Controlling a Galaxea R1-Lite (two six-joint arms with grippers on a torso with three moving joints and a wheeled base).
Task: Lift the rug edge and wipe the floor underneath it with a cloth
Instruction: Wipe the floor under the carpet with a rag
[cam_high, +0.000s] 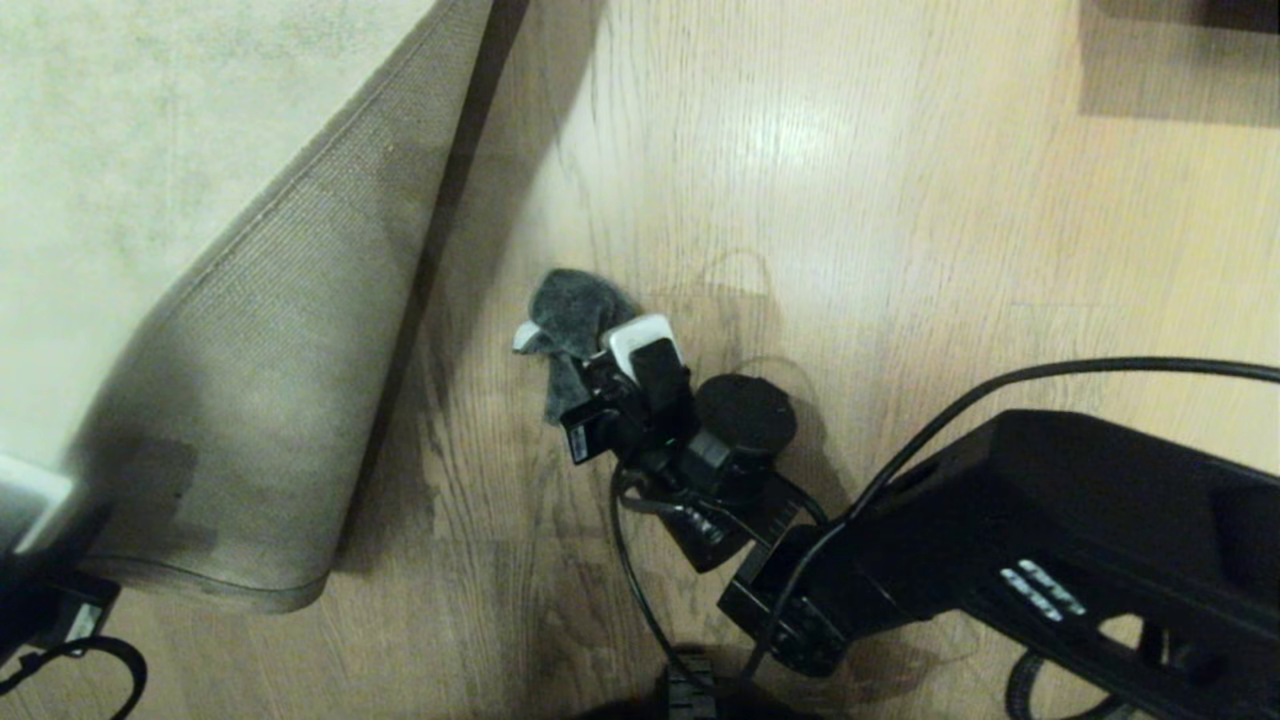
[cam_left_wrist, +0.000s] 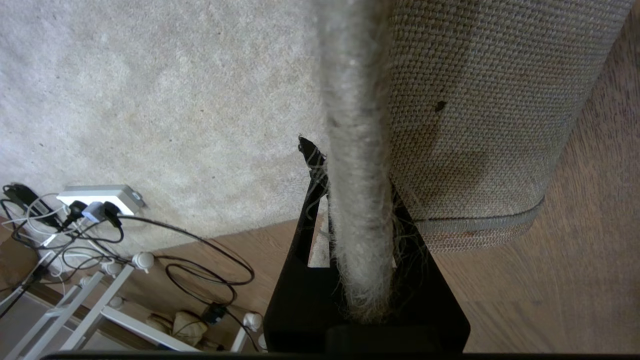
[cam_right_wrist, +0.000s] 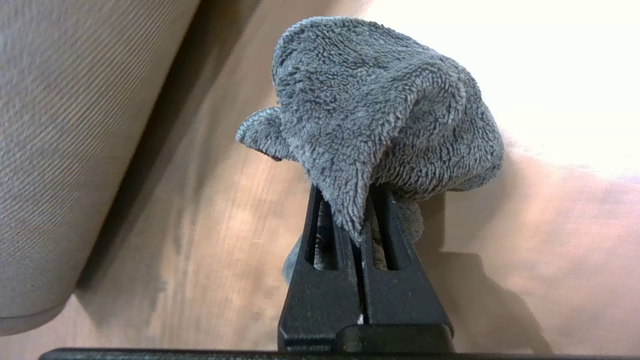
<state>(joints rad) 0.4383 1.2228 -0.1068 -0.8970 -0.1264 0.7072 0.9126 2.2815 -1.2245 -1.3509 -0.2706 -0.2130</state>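
the left gripper (cam_left_wrist: 357, 220) is pinched shut on the rug edge (cam_left_wrist: 357, 165) at about 8 o'clock in the head view, holding the corner folded up so its woven backing faces out and the floor (cam_high: 800, 200) beneath lies bare; the rug looks heavy but floppy, best held deep on the bound border. the right gripper (cam_right_wrist: 361, 225) is clamped on the cloth (cam_right_wrist: 380, 105) near the centre, just off the fold at its 3 o'clock. the cloth looks soft, light terry, bunched, likely to drag flat

home | pile rug (cam_left_wrist: 150, 100) | wood floor (cam_high: 900, 250) | power strip (cam_left_wrist: 100, 197) with cables
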